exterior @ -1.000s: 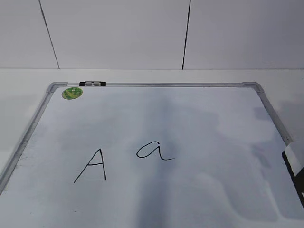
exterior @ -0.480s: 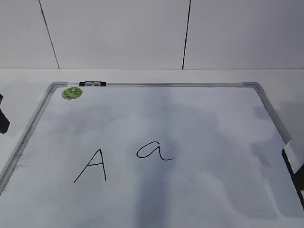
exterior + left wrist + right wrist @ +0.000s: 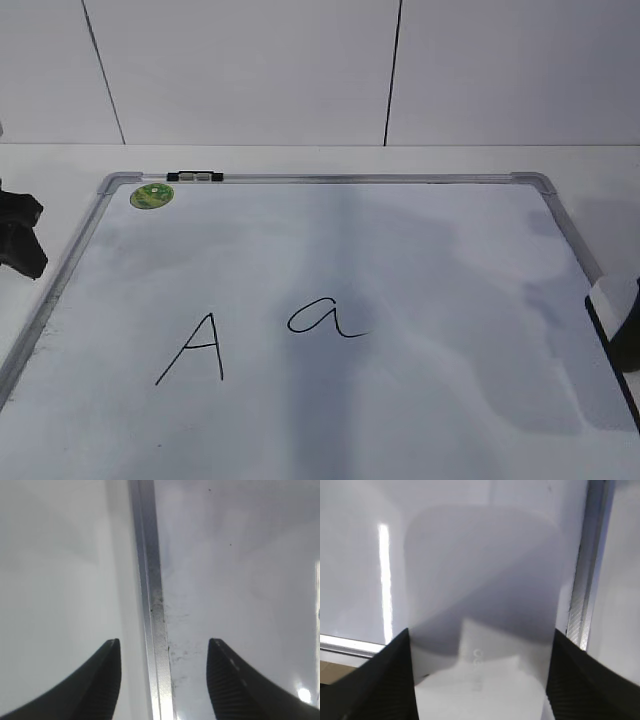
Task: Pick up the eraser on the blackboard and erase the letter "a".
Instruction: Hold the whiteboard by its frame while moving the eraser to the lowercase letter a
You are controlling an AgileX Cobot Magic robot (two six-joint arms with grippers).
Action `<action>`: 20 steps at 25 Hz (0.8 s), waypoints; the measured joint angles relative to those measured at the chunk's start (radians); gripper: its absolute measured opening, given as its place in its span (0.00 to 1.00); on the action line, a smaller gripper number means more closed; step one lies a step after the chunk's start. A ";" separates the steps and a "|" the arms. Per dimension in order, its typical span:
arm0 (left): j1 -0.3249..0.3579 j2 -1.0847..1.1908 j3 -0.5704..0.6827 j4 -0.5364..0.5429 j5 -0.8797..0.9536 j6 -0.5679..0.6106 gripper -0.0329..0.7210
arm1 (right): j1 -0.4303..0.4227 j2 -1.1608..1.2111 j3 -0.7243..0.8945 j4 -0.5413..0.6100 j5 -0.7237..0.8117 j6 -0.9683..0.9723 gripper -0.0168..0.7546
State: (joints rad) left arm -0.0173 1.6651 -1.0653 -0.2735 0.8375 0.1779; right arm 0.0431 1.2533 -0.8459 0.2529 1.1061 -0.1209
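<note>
At far left, left gripper: jaws apart, straddling the blackboard frame, holding nothing. Board centre: capital "A", then the letter "a" beside it. Right edge: eraser held between the right gripper's jaws.
</note>
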 joint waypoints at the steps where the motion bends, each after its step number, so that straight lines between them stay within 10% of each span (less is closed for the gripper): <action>1: 0.000 0.012 -0.013 0.005 -0.002 0.002 0.59 | 0.000 0.014 -0.013 0.000 -0.002 0.000 0.76; 20: 0.000 0.247 -0.174 0.017 0.099 0.008 0.42 | 0.103 0.142 -0.081 0.025 -0.057 -0.033 0.76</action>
State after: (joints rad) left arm -0.0173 1.9117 -1.2395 -0.2560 0.9367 0.1859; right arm 0.1462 1.3953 -0.9268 0.2775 1.0492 -0.1538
